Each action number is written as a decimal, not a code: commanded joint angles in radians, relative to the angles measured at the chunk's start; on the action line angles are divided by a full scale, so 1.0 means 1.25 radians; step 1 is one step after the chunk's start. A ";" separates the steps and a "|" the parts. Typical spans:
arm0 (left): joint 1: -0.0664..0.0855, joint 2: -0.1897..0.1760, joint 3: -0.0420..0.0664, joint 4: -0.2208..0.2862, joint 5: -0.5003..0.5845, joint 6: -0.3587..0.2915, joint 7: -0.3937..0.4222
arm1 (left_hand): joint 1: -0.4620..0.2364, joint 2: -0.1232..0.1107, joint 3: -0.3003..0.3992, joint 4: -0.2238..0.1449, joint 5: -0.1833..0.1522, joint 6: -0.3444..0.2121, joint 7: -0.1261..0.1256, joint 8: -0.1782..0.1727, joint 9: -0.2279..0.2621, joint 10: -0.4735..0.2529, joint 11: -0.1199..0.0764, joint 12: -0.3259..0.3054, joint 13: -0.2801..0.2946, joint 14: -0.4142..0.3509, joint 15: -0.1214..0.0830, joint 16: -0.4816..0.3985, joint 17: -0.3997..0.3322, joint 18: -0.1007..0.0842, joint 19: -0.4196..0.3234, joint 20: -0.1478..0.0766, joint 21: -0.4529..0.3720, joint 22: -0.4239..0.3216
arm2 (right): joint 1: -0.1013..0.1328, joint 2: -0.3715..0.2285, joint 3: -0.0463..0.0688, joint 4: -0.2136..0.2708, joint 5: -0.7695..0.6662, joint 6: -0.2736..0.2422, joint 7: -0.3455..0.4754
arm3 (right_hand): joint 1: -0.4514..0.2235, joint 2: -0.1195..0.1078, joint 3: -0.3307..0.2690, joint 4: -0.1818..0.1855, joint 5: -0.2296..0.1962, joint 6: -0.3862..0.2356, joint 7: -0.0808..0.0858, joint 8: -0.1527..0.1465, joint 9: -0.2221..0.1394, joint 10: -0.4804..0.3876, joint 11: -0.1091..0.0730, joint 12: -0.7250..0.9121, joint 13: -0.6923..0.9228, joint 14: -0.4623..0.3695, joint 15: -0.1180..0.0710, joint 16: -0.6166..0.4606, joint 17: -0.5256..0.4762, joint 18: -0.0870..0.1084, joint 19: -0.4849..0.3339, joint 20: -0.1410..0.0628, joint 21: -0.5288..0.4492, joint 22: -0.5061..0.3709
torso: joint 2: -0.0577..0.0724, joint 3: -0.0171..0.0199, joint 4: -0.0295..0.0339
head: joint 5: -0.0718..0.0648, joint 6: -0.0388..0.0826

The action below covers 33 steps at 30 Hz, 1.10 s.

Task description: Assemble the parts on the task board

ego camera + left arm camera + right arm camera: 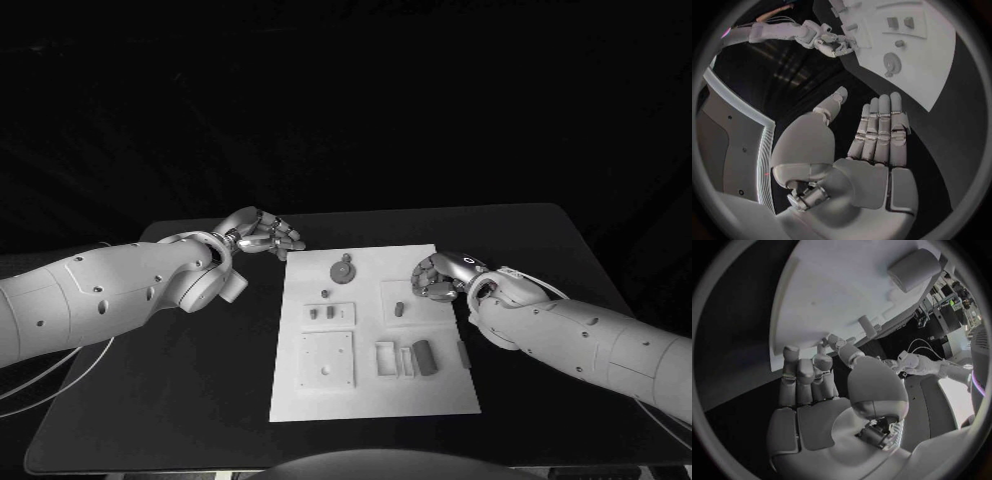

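Nearest the head camera lies the front edge of the white task board (372, 395), a plate resting flat on the black table (173, 400) between the two hands. Close to that edge, a dark oblong part (424, 356) lies beside two pale upright slots, inboard of the right forearm, and a raised square block (327, 360) sits across from it on the left arm's side.

Right hand (438, 276) rests at the board's right edge, its fingers curled inward over the rim. Just beyond its fingertips a small oval part (398, 311) lies in a shallow recess. From the right wrist view, the fingers (804, 371) stand close together with their tips against the board's border and the thumb folded near them; whether anything is pinched there I cannot tell.

Left hand (260, 233) hovers off the board's far left corner, over bare table, holding nothing. In the left wrist view its fingers (882, 127) are straight and side by side, with the thumb set apart, palm open and empty.

Ahead of the left hand's fingertips, on the far part of the board, a round part with a short stem (342, 269) lies flat. Nearer the board's middle, two small parts (325, 313) stand side by side in a rectangular recess, about midway between both hands.
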 commanded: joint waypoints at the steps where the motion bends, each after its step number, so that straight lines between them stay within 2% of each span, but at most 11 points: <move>1: 0.001 0.001 0.001 0.002 0.005 0.008 0.007 | -0.007 0.000 0.001 -0.002 0.000 -0.002 0.005 0.005 0.001 0.008 0.000 -0.005 -0.001 0.005 -0.002 -0.005 0.001 0.004 0.005 -0.002 -0.003 -0.001 | -0.005 0.002 -0.003 -0.002 -0.016 0.029 -0.009 | 0.001 0.010 0.006 -0.002 -0.004 0.005 0.001 0.002 -0.001 -0.001 -0.006 0.003 -0.001 0.000 -0.006 0.002 0.001 0.010 0.000 -0.003 -0.001 0.001 | 0.000 -0.0001 0.0003 | 0.000 -0.001; 9: 0.001 0.001 0.001 0.002 0.005 0.008 0.006 | -0.006 0.000 0.001 -0.002 0.000 -0.001 0.005 0.005 0.001 0.008 0.000 -0.005 -0.001 0.006 -0.002 -0.005 0.002 0.004 0.005 -0.002 -0.003 -0.001 | -0.005 0.004 -0.003 -0.003 -0.024 0.027 -0.012 | -0.001 0.024 0.010 -0.003 -0.003 0.020 -0.004 0.011 0.001 0.001 -0.010 0.003 -0.002 0.001 -0.010 0.002 0.001 0.010 -0.001 -0.003 -0.001 0.003 | 0.000 0.0000 0.0000 | 0.005 0.000; 15: 0.001 0.001 0.001 0.003 0.005 0.009 0.005 | -0.006 0.000 0.002 -0.002 0.000 -0.001 0.005 0.005 0.001 0.008 0.000 -0.006 -0.001 0.006 -0.002 -0.006 0.003 0.004 0.005 -0.002 -0.003 -0.001 | -0.005 0.007 -0.003 -0.007 -0.031 0.023 -0.013 | -0.003 0.033 0.011 -0.003 -0.003 0.036 -0.010 0.021 0.005 0.002 -0.016 0.003 -0.003 0.001 -0.014 0.002 0.001 0.010 -0.002 -0.004 0.000 0.004 | 0.000 0.0002 -0.0002 | 0.003 -0.001; 28: 0.001 0.001 0.001 0.003 0.005 0.007 0.006 | -0.007 0.000 0.001 -0.002 0.000 -0.001 0.005 0.005 0.001 0.009 0.000 -0.007 -0.001 0.006 -0.002 -0.007 0.005 0.004 0.005 -0.002 -0.003 -0.002 | -0.005 0.008 -0.003 -0.001 -0.058 0.008 -0.010 | -0.011 0.037 0.010 -0.002 -0.004 0.062 -0.021 0.037 0.015 0.007 -0.027 0.001 -0.004 0.003 -0.023 0.003 0.001 0.010 0.000 -0.004 0.001 0.006 | 0.000 0.0001 -0.0003 | 0.005 -0.003; 33: 0.001 0.000 0.001 0.003 0.005 0.005 0.006 | -0.007 0.000 0.001 -0.002 0.000 -0.001 0.005 0.005 0.001 0.010 0.000 -0.007 -0.001 0.006 -0.002 -0.007 0.005 0.004 0.005 -0.002 -0.003 -0.002 | -0.005 0.005 -0.003 0.003 -0.069 -0.003 -0.009 | -0.013 0.038 0.010 -0.002 -0.004 0.064 -0.022 0.038 0.015 0.009 -0.028 0.000 -0.004 0.004 -0.025 0.003 0.001 0.010 0.001 -0.004 0.002 0.006 | 0.000 0.0001 -0.0003 | 0.004 -0.007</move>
